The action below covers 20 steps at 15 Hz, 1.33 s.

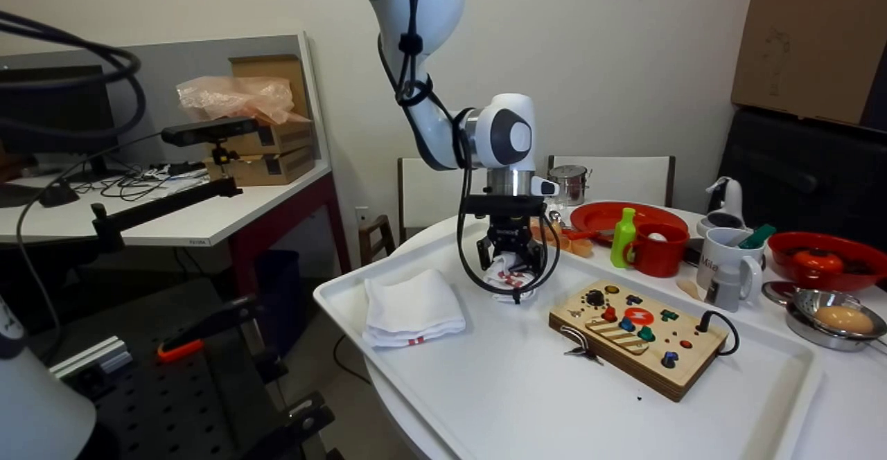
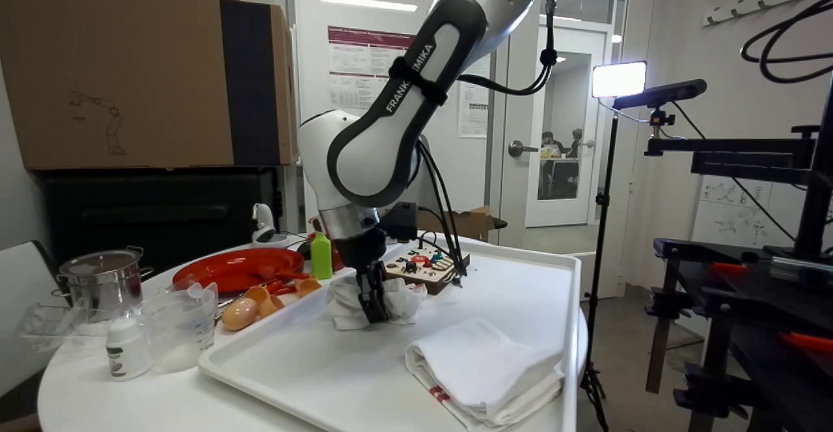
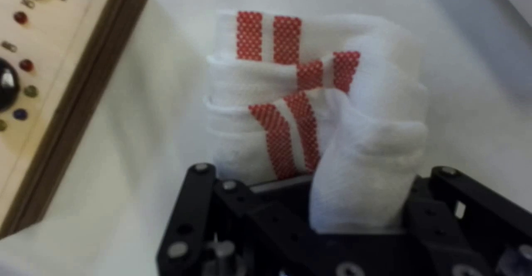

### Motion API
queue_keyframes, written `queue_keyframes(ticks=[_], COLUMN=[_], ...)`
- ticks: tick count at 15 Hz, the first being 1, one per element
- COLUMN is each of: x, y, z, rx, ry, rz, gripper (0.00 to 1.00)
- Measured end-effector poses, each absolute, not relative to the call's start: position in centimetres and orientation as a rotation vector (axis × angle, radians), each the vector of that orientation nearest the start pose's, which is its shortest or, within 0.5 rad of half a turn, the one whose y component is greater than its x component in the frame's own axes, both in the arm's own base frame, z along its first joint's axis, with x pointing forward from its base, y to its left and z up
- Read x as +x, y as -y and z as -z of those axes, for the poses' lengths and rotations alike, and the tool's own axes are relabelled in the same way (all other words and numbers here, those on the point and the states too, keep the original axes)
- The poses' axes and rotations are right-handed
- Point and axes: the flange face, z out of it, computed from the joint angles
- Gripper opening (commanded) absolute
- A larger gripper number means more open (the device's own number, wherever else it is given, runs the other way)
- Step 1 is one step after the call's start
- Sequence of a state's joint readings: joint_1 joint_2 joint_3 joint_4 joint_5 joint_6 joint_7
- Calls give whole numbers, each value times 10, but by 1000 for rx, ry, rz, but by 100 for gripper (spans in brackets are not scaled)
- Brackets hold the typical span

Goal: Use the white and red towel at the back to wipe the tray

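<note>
The white towel with red stripes (image 1: 504,276) lies bunched on the white tray (image 1: 527,384) near its back edge. It shows in both exterior views (image 2: 345,303). In the wrist view the towel (image 3: 382,89) is folded in layers, and a fold rises between the fingers. My gripper (image 1: 511,260) points down into the towel at tray level and appears shut on it. In the wrist view the cloth hides the fingertips. A second folded white towel (image 1: 414,307) with a small red mark lies flat on the tray, apart from the gripper; it shows only in the exterior views.
A wooden panel box (image 1: 637,335) with knobs, keys (image 1: 582,352) and a cable stands on the tray beside the gripped towel. A dark crumb (image 1: 639,398) lies on the tray. Behind the rim are a green bottle (image 1: 624,238), red mug (image 1: 660,249), red plate (image 2: 241,269) and eggshells (image 2: 263,300).
</note>
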<state>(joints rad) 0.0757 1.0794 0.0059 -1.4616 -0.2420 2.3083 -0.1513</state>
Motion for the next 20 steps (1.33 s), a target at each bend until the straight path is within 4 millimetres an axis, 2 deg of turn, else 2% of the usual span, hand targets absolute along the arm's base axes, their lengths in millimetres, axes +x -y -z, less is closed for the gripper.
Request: queue_keyframes(ticks=[7, 12, 16, 20], x=[660, 651, 646, 648], y=[-127, -176, -188, -173], z=[-21, -22, -20, -18], rx=[-3154, -3103, -3074, -3087], ry=[894, 1063, 1136, 1109], rz=[-293, -276, -287, -309], gripper=[0, 0, 0, 0])
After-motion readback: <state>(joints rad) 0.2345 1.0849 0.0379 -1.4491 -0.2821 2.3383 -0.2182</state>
